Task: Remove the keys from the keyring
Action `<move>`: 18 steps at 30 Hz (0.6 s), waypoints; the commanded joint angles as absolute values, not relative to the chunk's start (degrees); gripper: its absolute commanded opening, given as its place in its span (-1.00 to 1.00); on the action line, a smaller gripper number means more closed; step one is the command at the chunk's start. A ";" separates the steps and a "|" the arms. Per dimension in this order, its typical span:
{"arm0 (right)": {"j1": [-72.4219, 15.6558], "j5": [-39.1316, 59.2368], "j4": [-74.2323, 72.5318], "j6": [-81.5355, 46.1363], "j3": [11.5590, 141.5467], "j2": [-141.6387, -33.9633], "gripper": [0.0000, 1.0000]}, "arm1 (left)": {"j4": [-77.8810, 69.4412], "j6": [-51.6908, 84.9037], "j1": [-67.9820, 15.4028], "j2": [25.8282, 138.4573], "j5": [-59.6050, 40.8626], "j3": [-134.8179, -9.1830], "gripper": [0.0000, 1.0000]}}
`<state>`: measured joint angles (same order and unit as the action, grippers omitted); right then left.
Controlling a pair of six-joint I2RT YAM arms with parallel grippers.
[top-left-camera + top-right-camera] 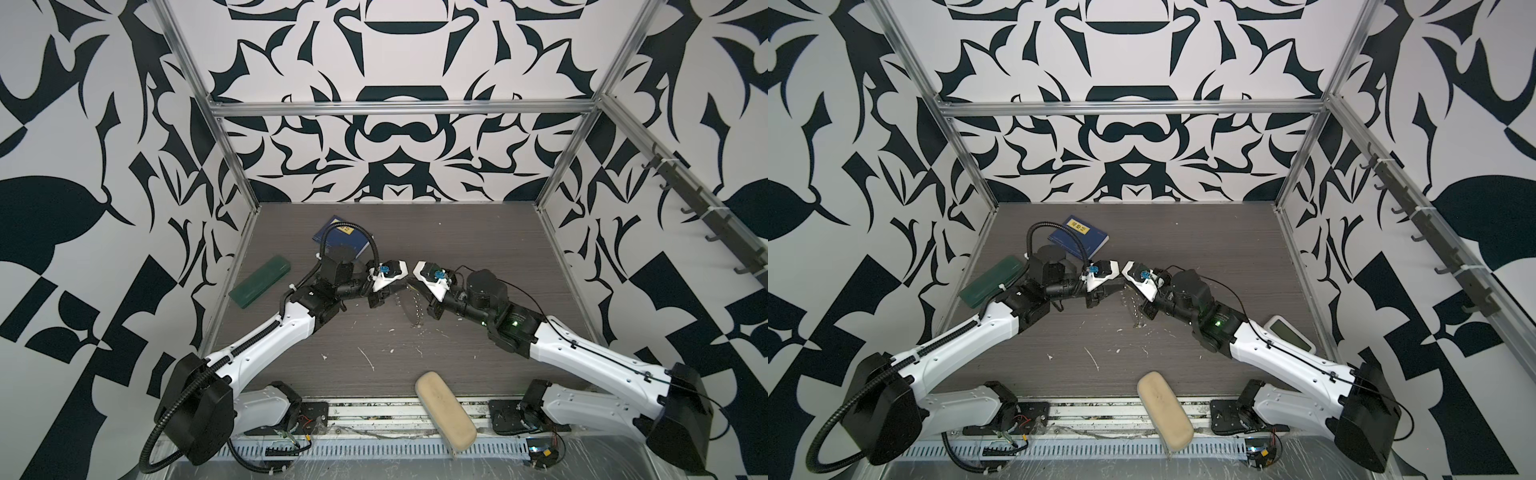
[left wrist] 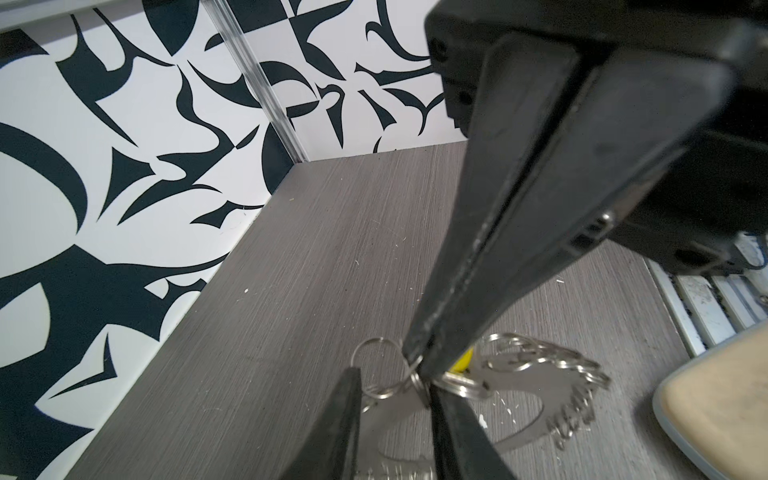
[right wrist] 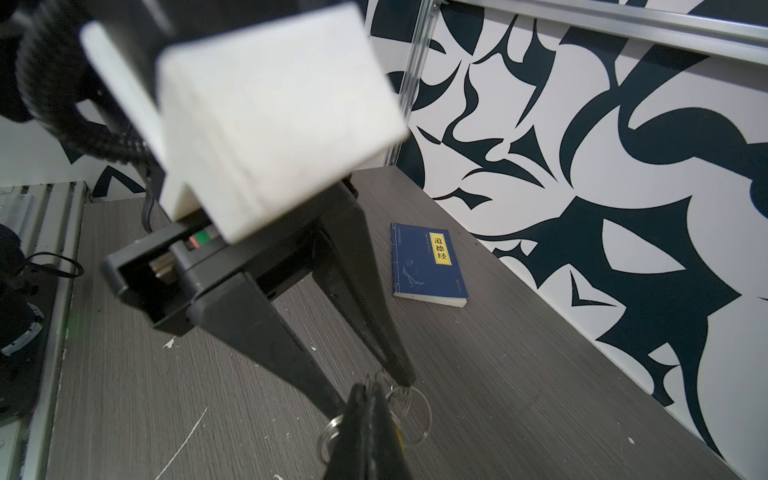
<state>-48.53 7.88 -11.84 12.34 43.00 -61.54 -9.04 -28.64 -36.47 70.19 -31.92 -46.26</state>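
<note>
Keyring (image 2: 536, 384) on edge, hanging tableward from pinched right gripper (image 2: 420, 361), left gripper (image 2: 392, 380) parted

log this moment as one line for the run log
left tool open | right tool shut on keys | keyring tipped on edge

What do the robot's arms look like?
White shells with black joints on the left arm and right arm. A ribbed black hose loops along the left one; a green light glows on the right. The left gripper and right gripper each have two long, pointed black fingers.
</note>
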 commanded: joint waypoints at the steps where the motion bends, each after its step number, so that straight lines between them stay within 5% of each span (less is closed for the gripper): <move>1: -48.53 9.77 -15.65 11.17 45.26 -59.68 -1.00 | -12.89 -26.00 -36.91 68.75 -30.25 -45.22 -0.54; 8: -48.43 9.85 -15.23 10.93 45.09 -58.85 -1.00 | -11.99 -26.59 -36.91 68.62 -26.86 -45.97 -0.99; 18: -45.73 9.82 -11.25 9.97 42.62 -55.29 -1.00 | -7.16 -33.28 -36.74 65.76 -26.53 -47.28 -1.00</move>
<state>-46.63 8.40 -10.17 11.46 42.59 -58.35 -8.75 -30.70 -37.28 67.40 -28.42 -45.74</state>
